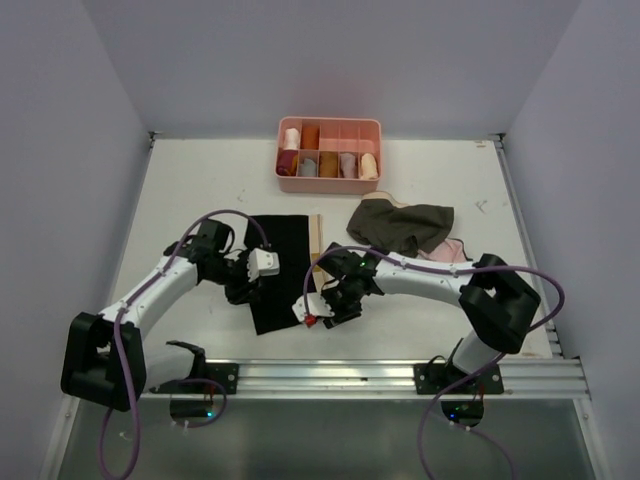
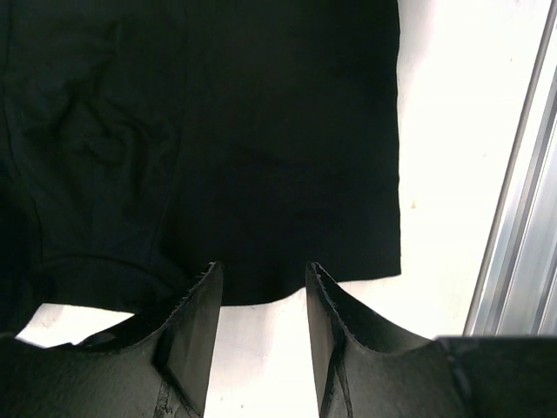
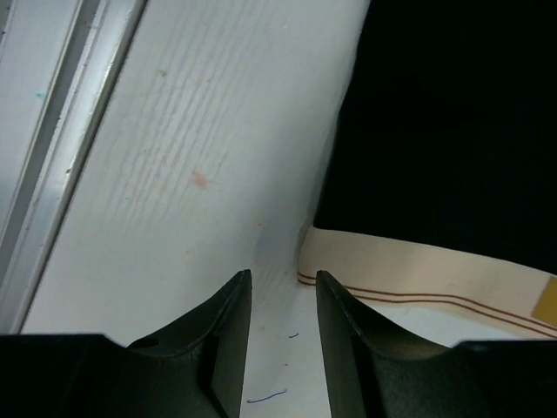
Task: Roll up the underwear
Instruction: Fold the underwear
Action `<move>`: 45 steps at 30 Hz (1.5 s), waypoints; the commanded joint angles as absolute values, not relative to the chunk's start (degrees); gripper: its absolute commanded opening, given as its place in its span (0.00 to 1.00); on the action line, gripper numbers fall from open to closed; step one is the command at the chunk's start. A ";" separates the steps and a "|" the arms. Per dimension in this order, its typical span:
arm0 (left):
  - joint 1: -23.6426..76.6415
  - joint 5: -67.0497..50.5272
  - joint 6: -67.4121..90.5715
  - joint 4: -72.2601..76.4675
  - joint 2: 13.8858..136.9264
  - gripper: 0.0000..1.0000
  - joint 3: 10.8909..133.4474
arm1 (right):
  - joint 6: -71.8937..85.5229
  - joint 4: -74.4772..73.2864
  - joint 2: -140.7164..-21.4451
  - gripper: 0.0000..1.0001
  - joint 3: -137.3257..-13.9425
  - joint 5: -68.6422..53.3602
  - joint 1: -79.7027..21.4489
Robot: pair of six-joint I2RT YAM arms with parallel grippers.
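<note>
ITEM: underwear (image 1: 280,270). It lies flat on the table (image 1: 200,190) between the two arms. It is black, and the beige waistband (image 1: 317,238) runs along its right side.

LEFT JAWS: apart, with nothing between them. The fingertips (image 2: 202,300) sit right at the cloth's left hem, close to its near corner. Bare table shows in the gap.

RIGHT JAWS: apart and empty. The fingertips (image 3: 235,300) straddle the corner at the waistband's near end (image 3: 418,279). They do not touch it.

STEP IN HAND, as judged: taking hold of the near end to start the roll.
- Both sides should be pinched level with each other so the roll starts straight.
- Each pinch should take the full folded thickness, waistband included.
- The first turn should be tight and the cloth kept taut between the jaws, or the roll is likely to cone or go slack.

EDGES:
- The rail (image 1: 400,375) lies close behind the near hem, leaving little room to draw back.
- The cloth is narrow and the jaws face each other across it, so a collision is possible.

OPEN ROOM:
- Bare table extends beyond the far hem toward the box (image 1: 328,148).
- The olive garment (image 1: 400,225) lies to the right, near the waistband but apart from it.
- The pink garment (image 1: 452,250) lies further right.
</note>
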State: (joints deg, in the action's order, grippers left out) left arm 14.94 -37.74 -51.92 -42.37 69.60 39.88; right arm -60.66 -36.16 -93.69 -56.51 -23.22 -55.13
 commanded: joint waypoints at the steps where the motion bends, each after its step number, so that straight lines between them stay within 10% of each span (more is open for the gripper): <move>1: 14.15 -40.69 -49.22 -39.29 69.35 0.46 39.64 | -61.08 -29.54 -93.86 0.39 -56.60 -20.83 -54.67; 21: 13.54 -39.55 -55.89 -44.82 66.71 0.46 39.20 | -60.12 -25.84 -95.01 0.40 -52.83 -17.84 -55.98; 28: 23.97 -35.80 -62.05 -46.77 56.36 0.45 33.59 | -57.22 -24.08 -97.46 0.00 -53.96 -17.23 -56.95; 45: 39.11 -19.87 -64.60 -35.78 59.24 0.43 22.42 | -50.09 -29.79 -101.25 0.00 -61.08 -24.08 -53.79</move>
State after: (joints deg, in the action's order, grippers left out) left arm 37.95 -24.58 -63.68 -40.69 58.50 25.41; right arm -51.00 -27.33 -100.57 -59.61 -22.44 -54.22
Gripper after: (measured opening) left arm 0.426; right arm 0.022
